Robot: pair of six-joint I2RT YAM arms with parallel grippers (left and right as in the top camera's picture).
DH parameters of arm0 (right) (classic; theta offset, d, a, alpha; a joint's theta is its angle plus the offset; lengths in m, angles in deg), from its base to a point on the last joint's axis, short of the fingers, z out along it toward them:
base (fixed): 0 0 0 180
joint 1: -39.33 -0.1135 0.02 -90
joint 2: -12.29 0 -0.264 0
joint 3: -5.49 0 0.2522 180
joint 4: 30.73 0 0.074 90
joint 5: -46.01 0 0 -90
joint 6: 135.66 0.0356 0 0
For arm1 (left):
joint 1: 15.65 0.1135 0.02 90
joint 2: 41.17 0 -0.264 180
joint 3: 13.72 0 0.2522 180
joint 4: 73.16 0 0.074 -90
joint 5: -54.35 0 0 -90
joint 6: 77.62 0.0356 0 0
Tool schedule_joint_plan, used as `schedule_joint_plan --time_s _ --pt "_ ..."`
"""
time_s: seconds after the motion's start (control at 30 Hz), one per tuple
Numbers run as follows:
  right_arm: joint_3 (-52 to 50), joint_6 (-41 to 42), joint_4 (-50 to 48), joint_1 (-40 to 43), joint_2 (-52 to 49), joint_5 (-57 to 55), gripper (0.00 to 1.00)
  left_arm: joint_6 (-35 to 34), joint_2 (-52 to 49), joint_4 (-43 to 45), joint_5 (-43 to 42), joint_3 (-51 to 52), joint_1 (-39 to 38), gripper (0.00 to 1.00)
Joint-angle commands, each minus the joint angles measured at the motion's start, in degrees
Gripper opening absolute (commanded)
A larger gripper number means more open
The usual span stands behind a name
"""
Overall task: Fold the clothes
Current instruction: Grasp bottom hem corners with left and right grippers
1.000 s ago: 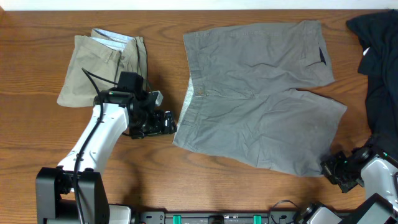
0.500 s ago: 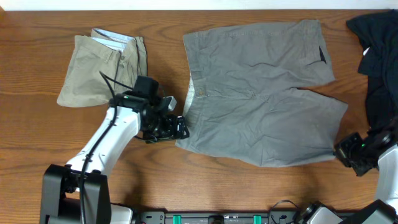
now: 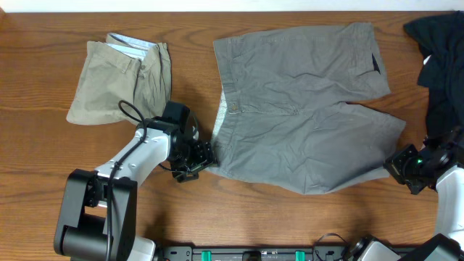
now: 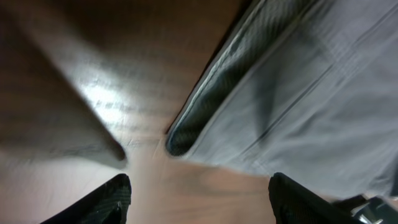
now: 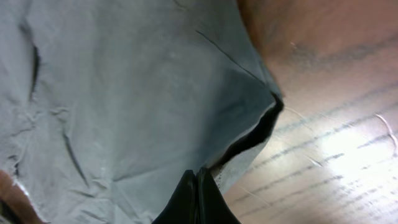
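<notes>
The mid-grey shorts (image 3: 304,109) lie spread flat mid-table, waistband to the left, legs to the right. My left gripper (image 3: 201,156) is open at the waistband's near corner. In the left wrist view its fingers (image 4: 199,200) straddle bare wood just short of that corner (image 4: 181,140). My right gripper (image 3: 403,165) is at the near leg's hem. In the right wrist view its fingers (image 5: 200,190) are shut on the grey hem (image 5: 249,134). The folded khaki shorts (image 3: 119,76) lie at the far left. The black garment (image 3: 442,72) is heaped at the right edge.
The wooden table (image 3: 43,159) shows bare wood along the near edge and on the left. The black garment lies close behind my right arm. The khaki shorts lie just behind my left arm.
My left gripper has moved right, up to the grey shorts' waistband corner. My right gripper has lifted and moved away, pulling the near leg hem with it.
</notes>
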Motion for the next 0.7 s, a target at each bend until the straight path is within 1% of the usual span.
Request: schedule_joint_plan --time_s 0.0,0.07,0.2,0.27,0.33,0.4,0.53,0.57,0.67 --pt "1.11 0.59 -0.79 -0.44 -0.02 2.51 0.01 -4.81 -0.55 2.32 0.07 1.53 -0.02 0.73" --pt "1.11 0.59 -0.81 -0.44 -0.02 2.58 0.01 -6.88 -0.81 4.24 0.04 2.86 -0.02 0.69" --pt "1.14 0.59 -0.96 -0.44 -0.02 2.8 0.01 -9.75 -2.19 7.85 0.02 5.09 -0.02 0.66" --pt "1.11 0.59 -1.18 -0.44 -0.02 3.17 0.01 -10.16 -3.17 8.26 -0.02 5.11 -0.02 0.66" --pt "1.14 0.59 -1.27 -0.44 -0.02 3.78 0.01 -10.34 -3.87 9.29 -0.98 5.11 -0.02 0.61" --pt "1.11 0.59 -1.44 -0.44 -0.02 3.8 0.01 -10.64 -4.07 10.32 -1.53 5.11 -0.02 0.54" --pt "1.11 0.59 -1.49 -0.44 -0.02 3.8 0.01 -11.43 -4.07 11.15 -1.62 5.11 -0.02 0.33" --pt "1.11 0.59 -1.49 -0.44 -0.02 3.8 0.01 -11.39 -4.07 11.06 -2.05 5.11 -0.02 0.27" --pt "1.14 0.59 -1.66 -0.44 -0.02 3.78 0.01 -11.39 -4.04 10.27 -2.6 5.11 -0.02 0.14"
